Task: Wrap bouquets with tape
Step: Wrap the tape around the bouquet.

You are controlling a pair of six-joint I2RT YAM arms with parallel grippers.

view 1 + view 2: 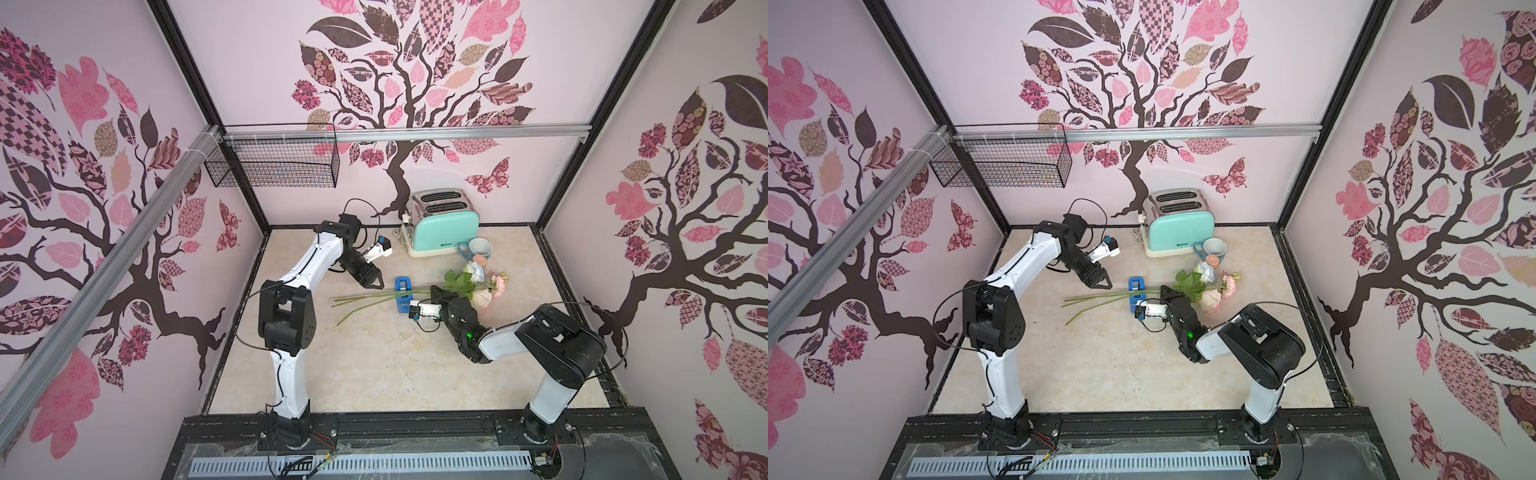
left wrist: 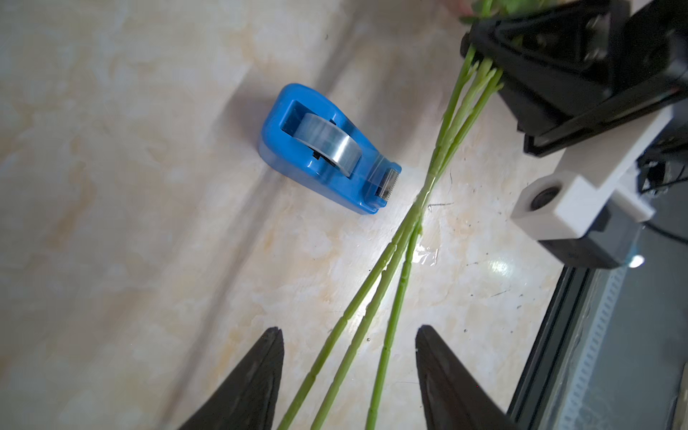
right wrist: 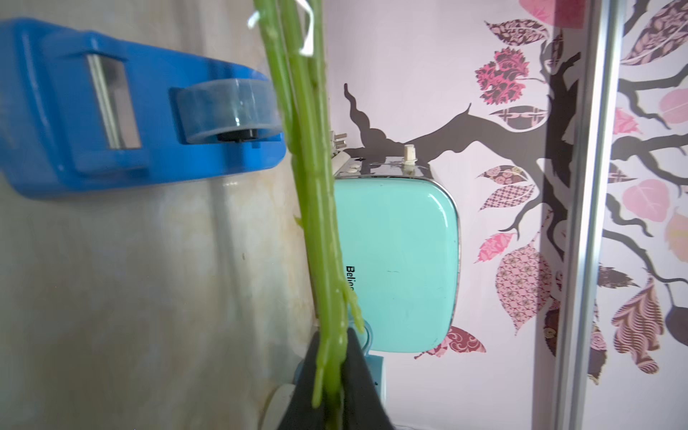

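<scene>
Clamps the bouquet (image 1: 459, 282) in the right end effector (image 3: 333, 337), on the stems (image 3: 318, 223) just below the leaves, over the surface (image 1: 374, 365), close to the blue tape dispenser (image 2: 320, 149). Holds the left end effector (image 2: 349, 329) apart over the loose stem ends, gripping nothing. Seems light, thin and springy, with fragile blooms. Better to take hold on the stems, never on flowers.

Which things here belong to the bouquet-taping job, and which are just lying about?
Part of the job: bouquet, its stems clamped in the right gripper; blue tape dispenser; left gripper, open.

Lying about: mint toaster; mug; wire basket on the wall rail.
</scene>
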